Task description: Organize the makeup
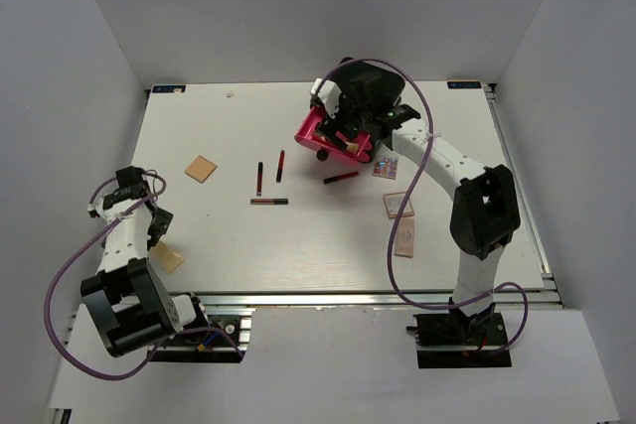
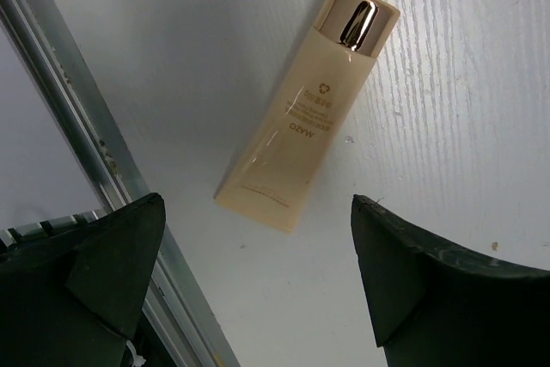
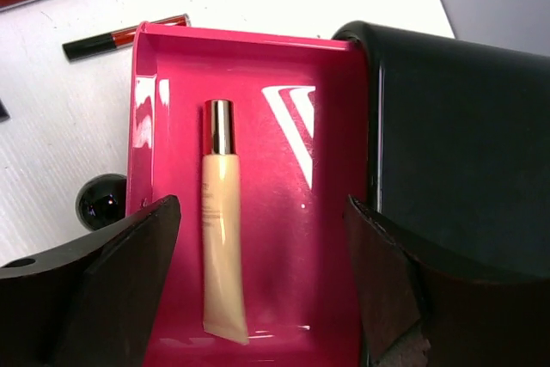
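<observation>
The right gripper stands wide open and empty above the pink drawer; a finger could catch a drawer wall on withdrawing and drag it, or jolt the black box just to its right; the beige tube lies loose in the drawer, below and between the fingers, slightly left of centre; the left gripper, also wide and empty, hovers over a beige bottle just ahead; a skewed close could shove it leftward.
</observation>
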Robot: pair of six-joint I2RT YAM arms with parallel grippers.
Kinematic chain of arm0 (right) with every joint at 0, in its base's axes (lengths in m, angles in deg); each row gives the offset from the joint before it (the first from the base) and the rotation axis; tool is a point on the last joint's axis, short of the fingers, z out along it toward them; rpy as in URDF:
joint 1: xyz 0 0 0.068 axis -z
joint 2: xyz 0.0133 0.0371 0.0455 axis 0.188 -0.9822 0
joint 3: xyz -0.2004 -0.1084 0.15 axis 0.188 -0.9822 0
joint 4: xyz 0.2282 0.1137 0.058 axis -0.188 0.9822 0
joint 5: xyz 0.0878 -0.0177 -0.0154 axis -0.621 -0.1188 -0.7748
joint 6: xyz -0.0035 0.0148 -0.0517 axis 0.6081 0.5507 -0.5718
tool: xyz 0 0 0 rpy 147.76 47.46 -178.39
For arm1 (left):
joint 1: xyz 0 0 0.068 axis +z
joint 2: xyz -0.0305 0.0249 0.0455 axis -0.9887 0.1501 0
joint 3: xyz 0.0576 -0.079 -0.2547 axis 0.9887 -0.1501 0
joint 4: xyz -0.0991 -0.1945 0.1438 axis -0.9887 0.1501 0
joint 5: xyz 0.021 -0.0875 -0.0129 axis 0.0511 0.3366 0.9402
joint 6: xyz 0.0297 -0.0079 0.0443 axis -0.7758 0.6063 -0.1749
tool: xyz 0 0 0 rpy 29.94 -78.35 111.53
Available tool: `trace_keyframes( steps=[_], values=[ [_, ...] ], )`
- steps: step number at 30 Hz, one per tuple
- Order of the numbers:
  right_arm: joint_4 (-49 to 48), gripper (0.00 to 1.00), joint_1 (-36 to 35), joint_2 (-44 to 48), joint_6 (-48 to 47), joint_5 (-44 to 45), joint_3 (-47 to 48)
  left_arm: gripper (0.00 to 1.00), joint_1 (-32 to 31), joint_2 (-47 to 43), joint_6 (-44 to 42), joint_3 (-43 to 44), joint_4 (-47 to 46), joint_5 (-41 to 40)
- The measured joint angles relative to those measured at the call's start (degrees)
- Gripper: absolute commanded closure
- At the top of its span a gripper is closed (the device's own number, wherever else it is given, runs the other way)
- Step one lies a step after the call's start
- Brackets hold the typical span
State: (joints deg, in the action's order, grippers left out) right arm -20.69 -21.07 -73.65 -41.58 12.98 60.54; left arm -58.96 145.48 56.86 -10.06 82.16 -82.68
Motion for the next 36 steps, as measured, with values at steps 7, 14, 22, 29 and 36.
trace_keyframes(
  steps=[7, 14, 22, 29, 36],
  values=[
    [3.1, 0.32, 2.7, 0.4, 4.3, -4.6, 4.9, 0.02, 0.1, 2.7, -0.9, 1.0, 0.1, -1.7],
    [5.3, 0.30, 6.4, 3.7, 9.7, -8.9, 8.0, 0.06, 0.2, 11.4, -4.7, 1.2, -4.4, -2.2],
    [8.2, 0.28, 5.7, 7.5, 12.1, -11.3, 7.0, 0.20, 0.3, 21.1, -10.5, 4.9, -13.4, -0.7],
    [8.9, 0.28, 7.1, 12.4, 12.5, -12.1, 4.6, 0.35, 0.3, 20.6, -12.2, 2.8, -20.0, 2.1],
    [8.8, 0.28, 11.5, 13.7, 14.9, -14.2, 3.5, 0.23, 1.0, 17.0, -11.0, -1.7, -25.2, 5.5]
  ],
)
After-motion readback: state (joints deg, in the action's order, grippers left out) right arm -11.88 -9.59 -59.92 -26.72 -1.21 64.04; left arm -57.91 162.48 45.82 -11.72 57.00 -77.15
